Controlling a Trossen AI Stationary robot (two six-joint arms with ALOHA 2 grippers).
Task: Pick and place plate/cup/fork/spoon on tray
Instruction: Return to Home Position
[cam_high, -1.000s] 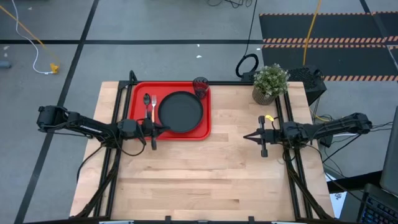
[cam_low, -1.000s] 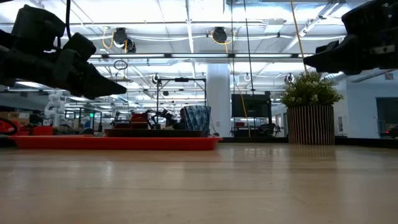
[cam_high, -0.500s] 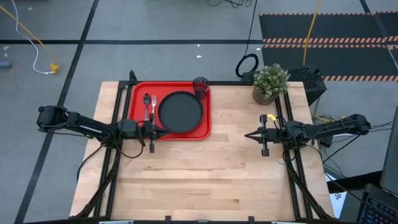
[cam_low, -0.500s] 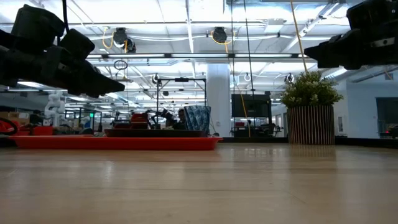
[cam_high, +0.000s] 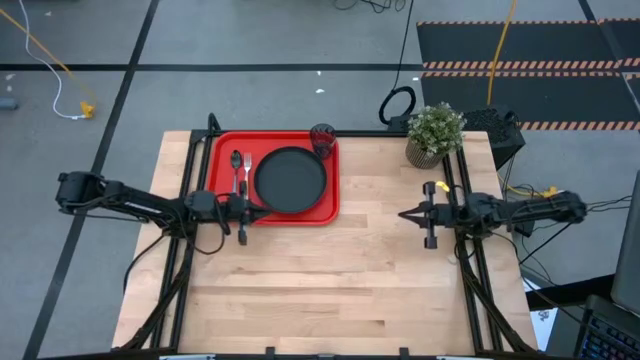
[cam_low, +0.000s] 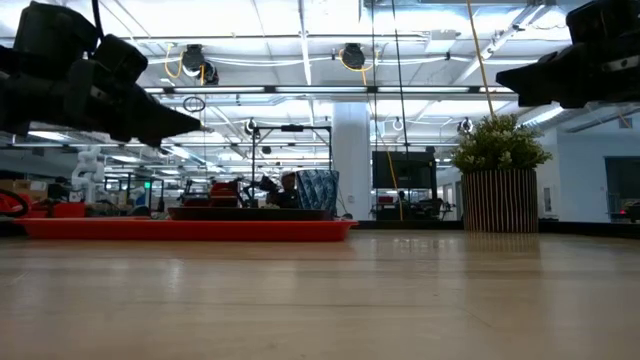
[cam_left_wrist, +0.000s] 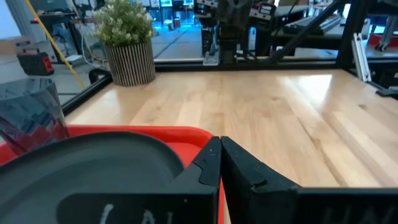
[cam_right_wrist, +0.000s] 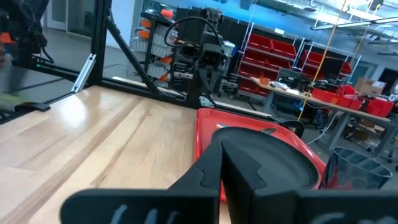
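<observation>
The red tray (cam_high: 224, 216) lies at the table's far left. On it rest the black plate (cam_high: 291, 180), the spoon (cam_high: 236, 166) and the fork (cam_high: 246, 168) side by side left of the plate, and the cup (cam_high: 322, 139) upright in the tray's far right corner. My left gripper (cam_high: 265, 208) is shut and empty above the tray's near edge; its wrist view shows the plate (cam_left_wrist: 87, 165) and cup (cam_left_wrist: 31, 121). My right gripper (cam_high: 402, 214) is shut and empty above the table's right part.
A potted green plant (cam_high: 434, 132) stands at the table's far right corner, just beyond my right arm. Bare wood (cam_high: 330, 280) spreads between the arms and toward the near edge. Black frame rails (cam_high: 470, 270) run along both table sides.
My left gripper has risen slightly. My right gripper has drawn back toward the table's right edge, the arm folding in. Both stay shut. Nothing on the tray has moved.
</observation>
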